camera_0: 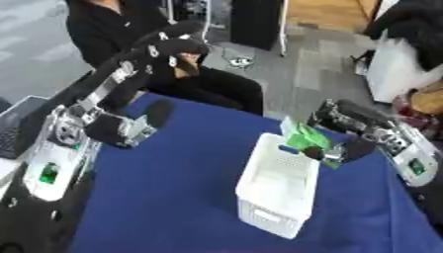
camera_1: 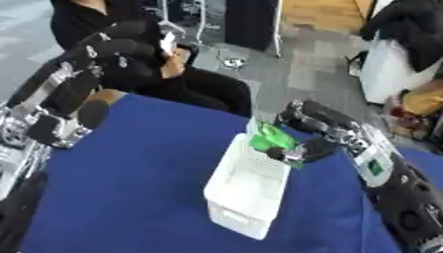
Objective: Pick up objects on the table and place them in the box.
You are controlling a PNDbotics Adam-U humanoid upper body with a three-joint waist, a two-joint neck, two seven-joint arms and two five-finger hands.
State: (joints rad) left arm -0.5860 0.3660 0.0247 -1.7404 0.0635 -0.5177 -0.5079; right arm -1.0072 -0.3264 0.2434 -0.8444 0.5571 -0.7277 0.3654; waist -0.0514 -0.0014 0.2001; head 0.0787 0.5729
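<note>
Left eye view. Item one: white box (camera_0: 275,190), slotted walls, standing on the blue worktop (camera_0: 164,197) toward its right side, apparently nothing inside it that I can make out. Item two: green object (camera_0: 305,137), soft-looking packet, held at the box's far right corner, just above the rim. Item three: my right hand (camera_0: 333,152), fingers curled round the green object's lower edge, arm entering from the right edge. Item four: my left hand (camera_0: 177,47), raised high off the worktop near the far left corner; fingers appear bent, holding nothing I can see.

Right eye view. Same box (camera_1: 246,190); the green object (camera_1: 270,137) overhangs the rim only partly, much of it outside the far wall. Right hand (camera_1: 298,149) sits just beside the box's right wall. Left hand (camera_1: 112,49) idle, aloft.

Risks, as I judge them: releasing now could drop the packet onto the rim and tip it outward; moving inward low, my fingers could knock the light box and shove it askew.
</note>
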